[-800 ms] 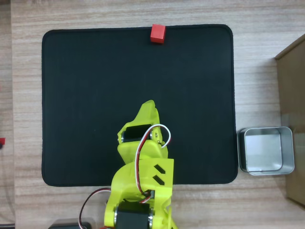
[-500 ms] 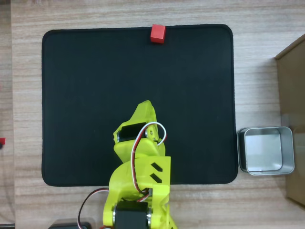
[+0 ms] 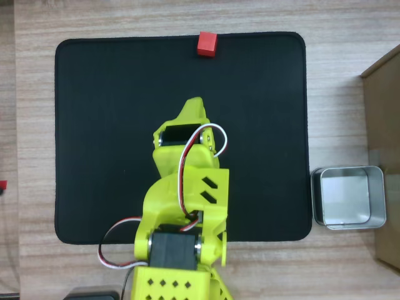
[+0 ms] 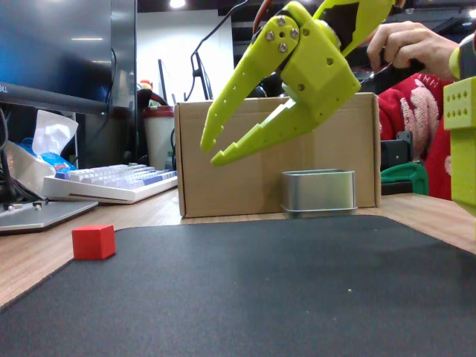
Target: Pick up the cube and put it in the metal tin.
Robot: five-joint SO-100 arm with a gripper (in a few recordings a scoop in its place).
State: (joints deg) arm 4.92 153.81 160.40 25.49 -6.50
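Note:
The small red cube [image 3: 207, 44] sits at the far edge of the black mat [image 3: 94, 125], seen at the mat's left edge in the fixed view [image 4: 94, 242]. The silver metal tin [image 3: 348, 197] stands empty on the wooden table right of the mat, and appears in front of a cardboard box in the fixed view [image 4: 319, 193]. My yellow-green gripper [image 4: 211, 151] hangs high above the mat, open with nothing between its fingers, pointing down toward the cube's side. From overhead the gripper [image 3: 193, 107] is over the mat's middle, well short of the cube.
A brown cardboard box [image 4: 223, 160] stands behind the tin, at the right edge from overhead [image 3: 382, 125]. A keyboard [image 4: 111, 182] and monitor lie beyond the cube. A person's hand [image 4: 405, 41] and red sleeve are at the right. A tiny red sliver [image 3: 2, 185] marks the left edge.
The arm has reached forward: the gripper tip moved up the overhead view toward the cube, after a small dip back. Cube and tin have not moved.

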